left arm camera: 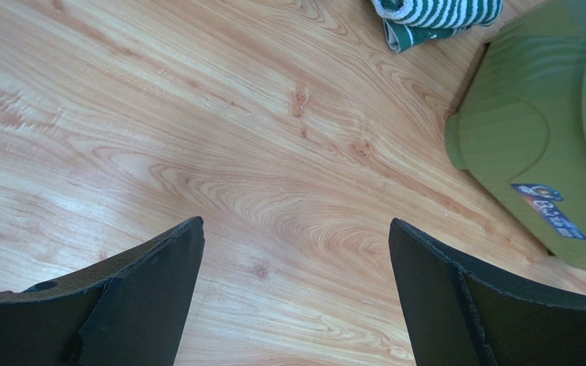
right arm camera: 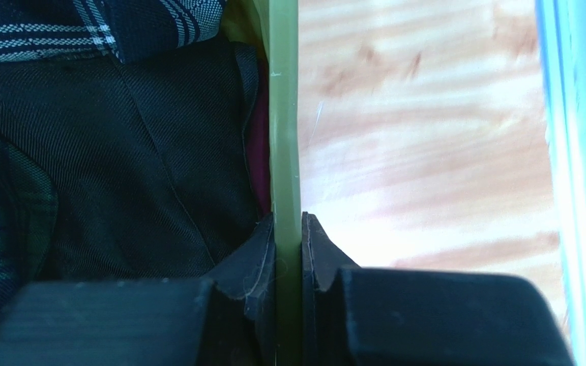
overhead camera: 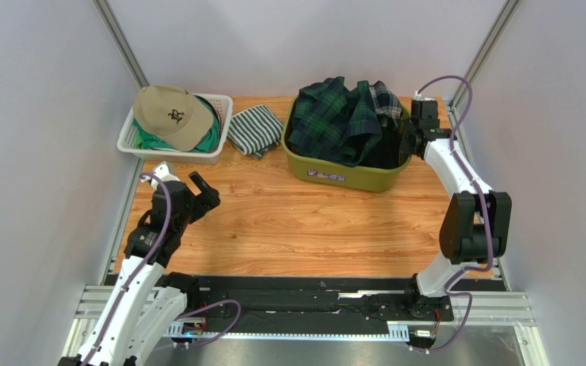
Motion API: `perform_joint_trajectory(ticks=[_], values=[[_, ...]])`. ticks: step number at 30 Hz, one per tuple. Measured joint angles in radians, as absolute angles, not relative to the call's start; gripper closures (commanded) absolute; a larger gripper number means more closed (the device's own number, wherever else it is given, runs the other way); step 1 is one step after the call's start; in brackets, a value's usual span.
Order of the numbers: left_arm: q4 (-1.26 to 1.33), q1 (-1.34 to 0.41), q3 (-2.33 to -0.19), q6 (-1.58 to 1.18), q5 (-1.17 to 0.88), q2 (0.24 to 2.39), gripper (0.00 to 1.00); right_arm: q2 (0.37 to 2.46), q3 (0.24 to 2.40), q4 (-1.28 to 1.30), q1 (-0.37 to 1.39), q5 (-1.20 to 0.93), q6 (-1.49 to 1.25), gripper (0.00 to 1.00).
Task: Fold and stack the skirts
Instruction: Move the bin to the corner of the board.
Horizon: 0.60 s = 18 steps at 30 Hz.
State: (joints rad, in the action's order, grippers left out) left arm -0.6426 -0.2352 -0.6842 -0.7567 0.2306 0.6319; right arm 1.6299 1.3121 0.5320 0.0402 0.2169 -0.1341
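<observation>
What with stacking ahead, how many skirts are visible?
3, all in the green bin: tartan skirt left, plaid skirt at back, black skirt right. Others may be buried.

Tan cap (overhead camera: pixel 170 114), basket (overhead camera: pixel 170 155), green bin (overhead camera: pixel 365 179)

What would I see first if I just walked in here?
The green tub at the far side of the table, heaped with dark plaid skirts, grabs the eye first, with the right end effector pinching its right rim. Next comes the tan cap sitting on a white basket in the far left corner. The left end effector hangs wide open over the wood.
</observation>
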Motion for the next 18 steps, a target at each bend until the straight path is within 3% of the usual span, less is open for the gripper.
perform_joint_trajectory(ticks=[7, 18], values=[[-0.591, -0.235, -0.684, -0.754, 0.237, 0.717, 0.01, 1.836, 1.547, 0.532, -0.073, 0.112, -0.017, 1.0], [-0.54, -0.235, -0.707, -0.754, 0.234, 0.85, 0.01, 2.128, 1.922, 0.533, -0.091, 0.079, 0.035, 0.99]])
